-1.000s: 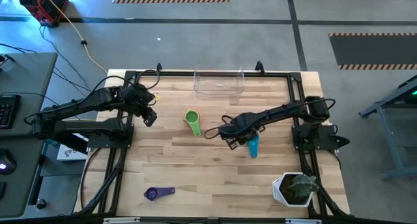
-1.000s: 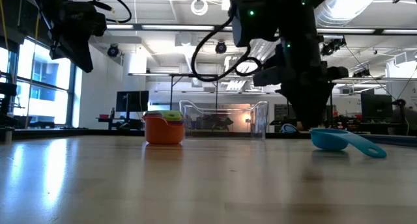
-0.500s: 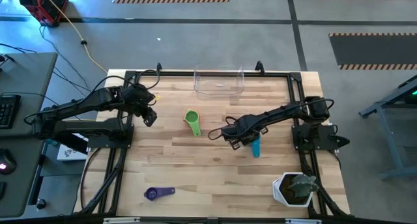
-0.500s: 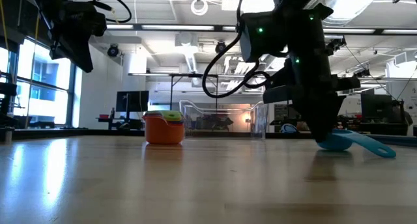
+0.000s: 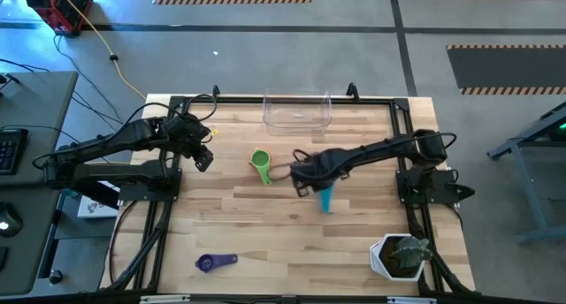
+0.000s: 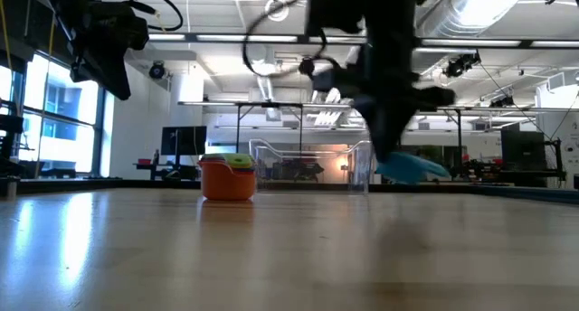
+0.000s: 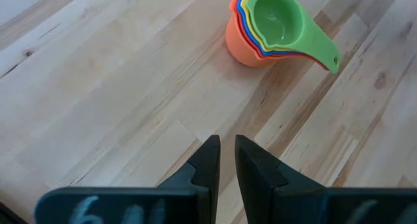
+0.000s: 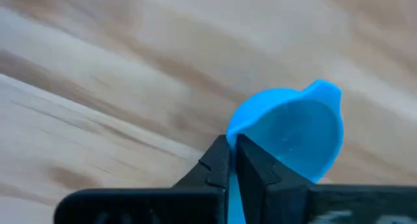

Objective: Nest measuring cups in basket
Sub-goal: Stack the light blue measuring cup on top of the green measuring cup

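Since a second ago: teal cup (image 5: 325, 198) off the table, clamped by its rim in the right gripper (image 5: 305, 182), swung a little toward the table's middle. Now hanging in the air, handle trailing, close to the stack (image 5: 260, 163). Right fingers (image 8: 225, 160) pinched thin on the cup wall.

Left gripper (image 5: 202, 159) parked high near the left edge, jaws almost together, nothing between them.

Stack of orange, red, blue, yellow and green cups on the wood in front of the basket (image 5: 297, 110), not in it. Purple cup (image 5: 215, 262) alone at the near edge, well apart. Basket holding no cup.

Risks, as judgement: narrow edge grip, so likely to pivot or slip out during a fast swing. Bowl tilted, so likely to catch the green rim instead of seating, or to knock the stack sideways. Trailing handle liable to snag the green handle (image 7: 319, 45). Size order unclear: wrong fit possible.
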Robot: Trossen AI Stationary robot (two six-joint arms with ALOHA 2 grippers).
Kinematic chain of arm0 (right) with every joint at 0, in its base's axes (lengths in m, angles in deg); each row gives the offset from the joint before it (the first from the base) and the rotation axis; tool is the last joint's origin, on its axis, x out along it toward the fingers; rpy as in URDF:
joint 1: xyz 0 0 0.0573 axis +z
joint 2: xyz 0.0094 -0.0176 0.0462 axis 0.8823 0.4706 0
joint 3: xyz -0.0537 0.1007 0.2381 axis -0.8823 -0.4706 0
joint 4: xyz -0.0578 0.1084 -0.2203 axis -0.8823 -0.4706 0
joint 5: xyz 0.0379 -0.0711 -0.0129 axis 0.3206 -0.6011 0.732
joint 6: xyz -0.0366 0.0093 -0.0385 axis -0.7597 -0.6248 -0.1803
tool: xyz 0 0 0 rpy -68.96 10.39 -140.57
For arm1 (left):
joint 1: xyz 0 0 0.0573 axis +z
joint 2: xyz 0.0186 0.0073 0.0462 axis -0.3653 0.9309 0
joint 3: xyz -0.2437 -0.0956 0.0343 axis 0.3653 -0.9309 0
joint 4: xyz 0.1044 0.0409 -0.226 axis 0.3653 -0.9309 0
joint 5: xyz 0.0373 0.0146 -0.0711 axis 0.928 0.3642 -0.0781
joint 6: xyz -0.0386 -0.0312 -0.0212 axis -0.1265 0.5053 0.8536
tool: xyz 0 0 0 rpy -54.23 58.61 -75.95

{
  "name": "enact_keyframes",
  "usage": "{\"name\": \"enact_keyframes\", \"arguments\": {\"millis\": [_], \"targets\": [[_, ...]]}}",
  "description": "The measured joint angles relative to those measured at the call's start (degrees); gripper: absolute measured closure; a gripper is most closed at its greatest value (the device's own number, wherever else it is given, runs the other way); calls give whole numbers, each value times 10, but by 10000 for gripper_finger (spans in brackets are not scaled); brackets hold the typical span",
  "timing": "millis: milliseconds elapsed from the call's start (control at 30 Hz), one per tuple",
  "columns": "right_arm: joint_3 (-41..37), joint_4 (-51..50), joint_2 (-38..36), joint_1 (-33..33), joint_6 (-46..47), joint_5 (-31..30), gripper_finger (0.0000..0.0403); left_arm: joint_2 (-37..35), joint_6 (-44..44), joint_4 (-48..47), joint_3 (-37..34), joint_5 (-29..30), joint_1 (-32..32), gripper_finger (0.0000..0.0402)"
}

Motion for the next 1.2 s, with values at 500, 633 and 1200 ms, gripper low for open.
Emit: {"name": "enact_keyframes", "arguments": {"millis": [500,633,1200], "targets": [[192,99,0,-72,-165,-109,402,0,10,0,0,0,0,365],[216,161,0,-87,-208,-109,402,0,11,0,0,0,0,365],[240,297,11,-111,-280,-72,403,0,25,0,0,0,0,365]]}}
